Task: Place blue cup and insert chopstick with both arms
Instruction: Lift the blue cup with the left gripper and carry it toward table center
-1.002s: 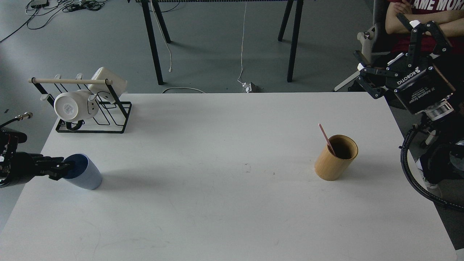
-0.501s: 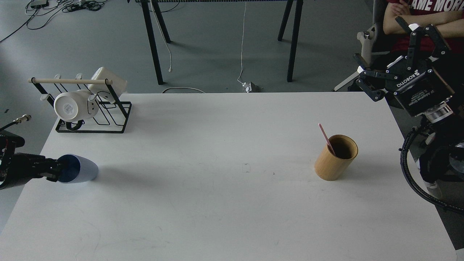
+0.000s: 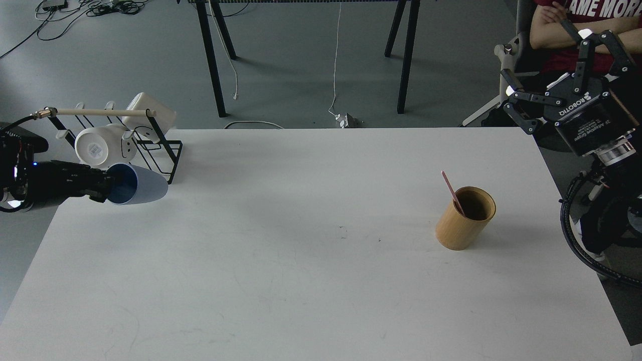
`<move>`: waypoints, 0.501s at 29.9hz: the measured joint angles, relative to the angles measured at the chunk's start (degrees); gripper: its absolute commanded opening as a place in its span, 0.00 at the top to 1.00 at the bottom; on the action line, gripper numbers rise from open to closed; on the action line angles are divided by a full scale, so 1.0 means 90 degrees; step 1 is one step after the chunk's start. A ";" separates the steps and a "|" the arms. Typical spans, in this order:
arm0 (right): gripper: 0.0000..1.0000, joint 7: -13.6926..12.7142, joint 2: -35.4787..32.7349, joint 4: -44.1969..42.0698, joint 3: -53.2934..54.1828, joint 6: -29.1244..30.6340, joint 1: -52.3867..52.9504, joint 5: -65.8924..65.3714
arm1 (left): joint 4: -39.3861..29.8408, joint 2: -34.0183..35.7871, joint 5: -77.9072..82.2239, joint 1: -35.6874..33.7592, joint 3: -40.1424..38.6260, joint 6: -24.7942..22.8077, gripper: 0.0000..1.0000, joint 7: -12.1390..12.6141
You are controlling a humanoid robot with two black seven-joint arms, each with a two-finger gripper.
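White table (image 3: 301, 281) spans the view. Right gripper (image 3: 554, 65) at 2 o'clock, off the table, fingers spread wide, empty. Left gripper (image 3: 103, 184) at 9 o'clock, clamped on the rim of the blue cup (image 3: 138, 184), cup tipped sideways. Bamboo cup (image 3: 465, 218) at 4 o'clock holds the chopstick (image 3: 451, 191), leaning.

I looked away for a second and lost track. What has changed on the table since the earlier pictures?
The left gripper, shut on the blue cup, has carried it up and away from the near left edge toward the black wire rack; the cup now lies sideways, its mouth facing the gripper. The right gripper, open, shifted slightly right. The chopstick stays in the bamboo cup; the white mugs are unmoved.
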 measured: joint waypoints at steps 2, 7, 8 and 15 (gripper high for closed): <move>0.01 0.0000 0.0000 -0.0158 0.0082 0.0000 0.0003 0.0007 | -0.0091 -0.0425 -0.0017 -0.0460 0.0072 -0.0381 0.97 0.0001; 0.01 0.0000 -0.0025 -0.0596 0.0168 0.0000 -0.0016 0.0290 | -0.0011 -0.1589 -0.0035 -0.1474 0.0772 -0.0895 0.97 -0.0001; 0.01 0.0000 -0.0032 -0.0693 0.0171 0.0000 -0.0029 0.0447 | 0.0046 -0.1856 -0.0037 -0.1694 0.1027 -0.0924 0.97 0.0000; 0.01 0.0000 -0.0040 -0.0992 0.0175 0.0000 -0.0110 0.0903 | 0.0414 -0.3268 -0.0037 -0.2470 0.2393 -0.0971 0.97 -0.0002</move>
